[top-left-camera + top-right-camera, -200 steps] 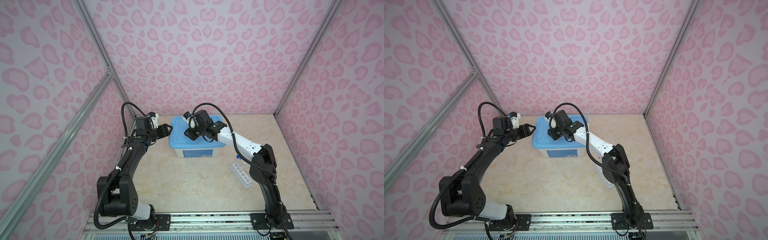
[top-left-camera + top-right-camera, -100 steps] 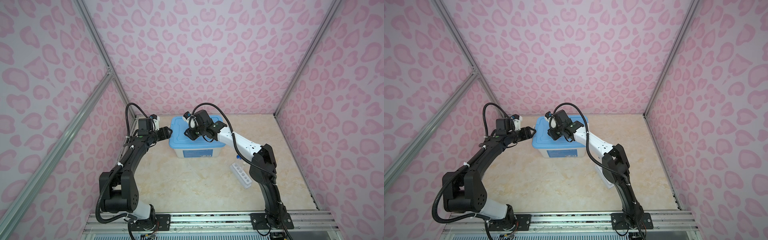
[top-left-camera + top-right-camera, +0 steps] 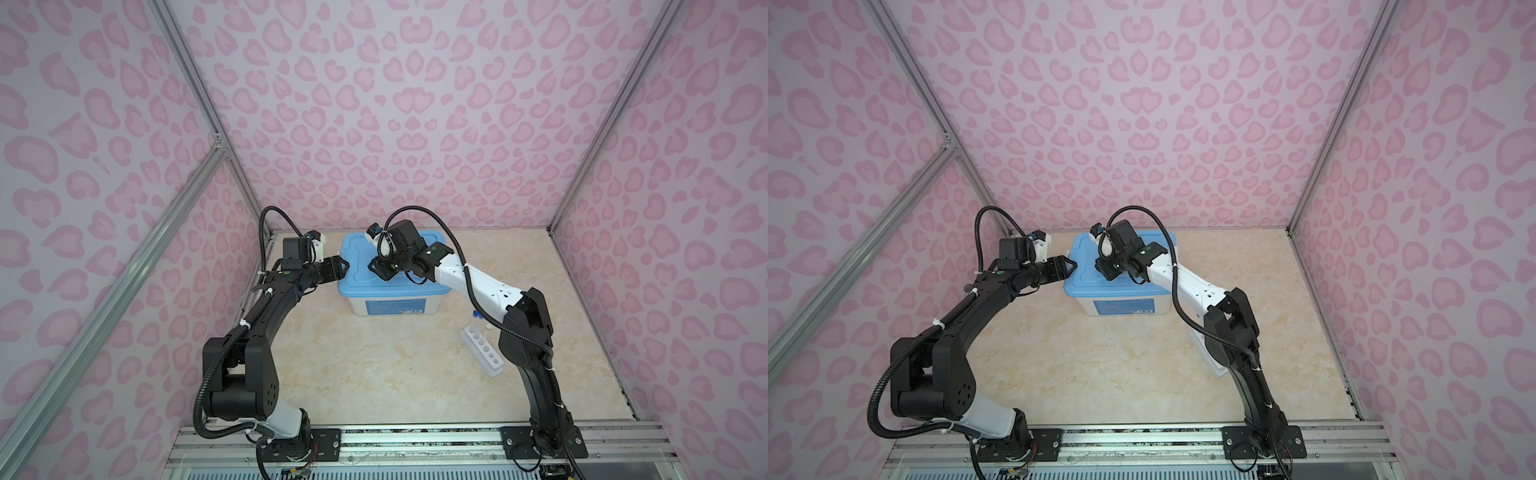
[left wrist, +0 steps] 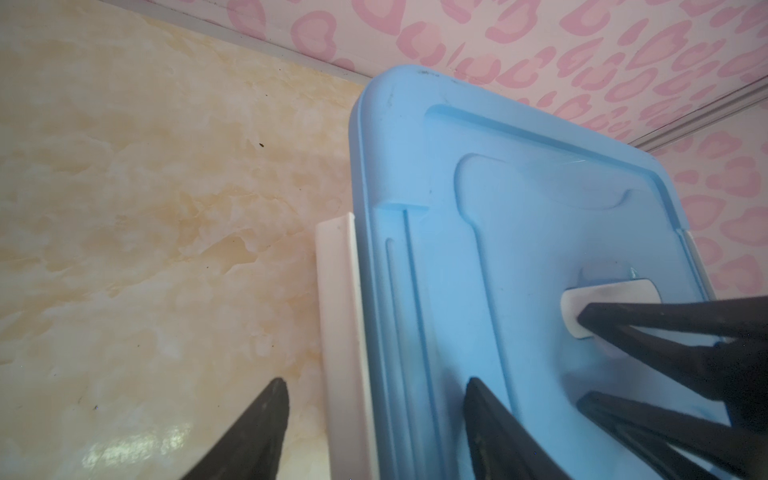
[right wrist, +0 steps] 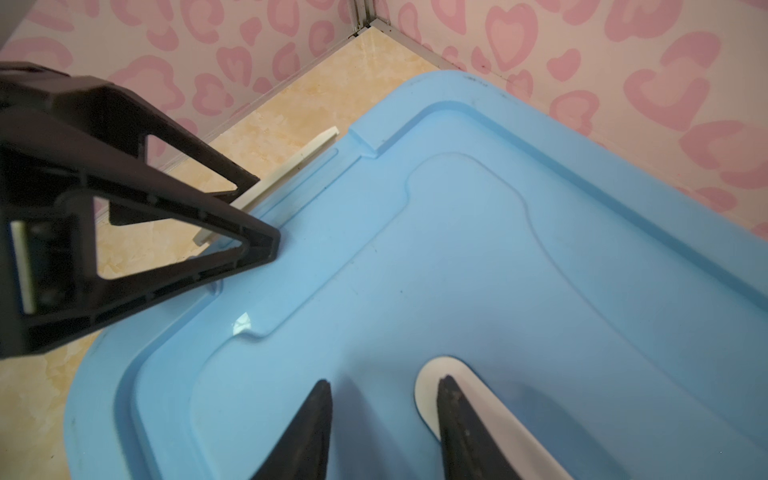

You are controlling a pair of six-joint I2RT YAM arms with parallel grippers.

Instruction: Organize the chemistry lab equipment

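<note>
Left wrist view: left claw (image 4: 374, 380) released, tips straddling white side latch (image 4: 336, 332) of bin (image 3: 390, 305), long axis along lid (image 4: 519, 208) edge; right claw (image 5: 384, 380) also unclenched, one tip on lid handle (image 5: 426, 386); top views: rack (image 3: 484, 353) w/ tubes (image 3: 478, 318) on bench (image 3: 374, 374), well apart, nearer right arm (image 3: 482, 286).

Left tool (image 3: 343, 266) hovers at the left edge of the blue lid (image 3: 358, 246), jaws apart. Right tool (image 3: 376, 269) hangs over that lid's middle, jaws apart.
</note>
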